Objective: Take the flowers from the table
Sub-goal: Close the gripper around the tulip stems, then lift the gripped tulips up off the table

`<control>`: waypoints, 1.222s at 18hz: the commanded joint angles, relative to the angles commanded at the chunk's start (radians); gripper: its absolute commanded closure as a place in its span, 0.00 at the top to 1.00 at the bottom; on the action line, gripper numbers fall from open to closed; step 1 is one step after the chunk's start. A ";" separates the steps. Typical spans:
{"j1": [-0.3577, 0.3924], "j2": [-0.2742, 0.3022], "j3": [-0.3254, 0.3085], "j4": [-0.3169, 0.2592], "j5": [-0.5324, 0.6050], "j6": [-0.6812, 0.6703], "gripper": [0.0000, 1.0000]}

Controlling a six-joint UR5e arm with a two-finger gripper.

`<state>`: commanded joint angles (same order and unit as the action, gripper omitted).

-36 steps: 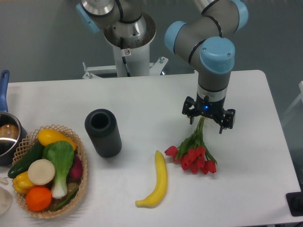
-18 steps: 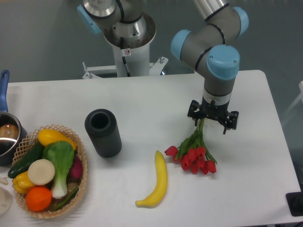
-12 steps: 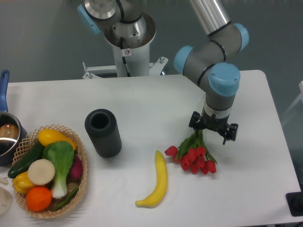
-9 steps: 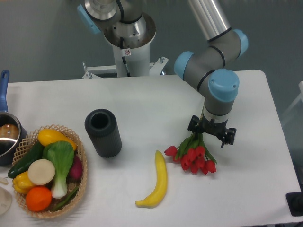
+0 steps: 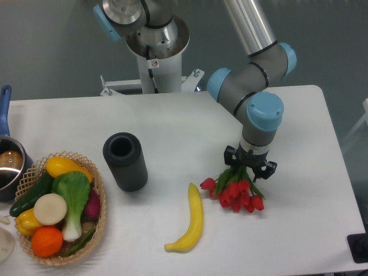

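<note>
The flowers [image 5: 237, 192], a bunch of red tulip heads on green stems, lie on the white table [image 5: 172, 118] right of centre, heads toward the front. My gripper [image 5: 249, 165] points straight down over the stem end, low above the tabletop. Its two dark fingers stand apart on either side of the green stems, so it is open around them. The wrist hides the far tips of the stems.
A yellow banana [image 5: 192, 221] lies just left of the tulips. Further left stands a black ribbed cylinder [image 5: 125, 161]. A wicker basket [image 5: 99, 214] of vegetables and a blue-handled pot [image 5: 8, 167] sit at the left edge. The arm's base [image 5: 156, 52] is at the back.
The gripper has descended and shifted toward the front along the stems, from above the stem tips to straddling the stems near the blooms. The flowers have not moved.
</note>
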<state>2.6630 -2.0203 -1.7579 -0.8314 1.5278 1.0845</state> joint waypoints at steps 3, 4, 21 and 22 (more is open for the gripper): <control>0.003 0.034 0.002 -0.005 0.002 -0.002 0.00; 0.005 0.035 0.003 -0.012 0.002 0.000 0.00; 0.072 0.111 0.302 -0.443 0.003 -0.006 0.00; 0.074 0.111 0.311 -0.451 0.003 -0.006 0.00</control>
<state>2.7366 -1.9098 -1.4466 -1.2823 1.5309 1.0784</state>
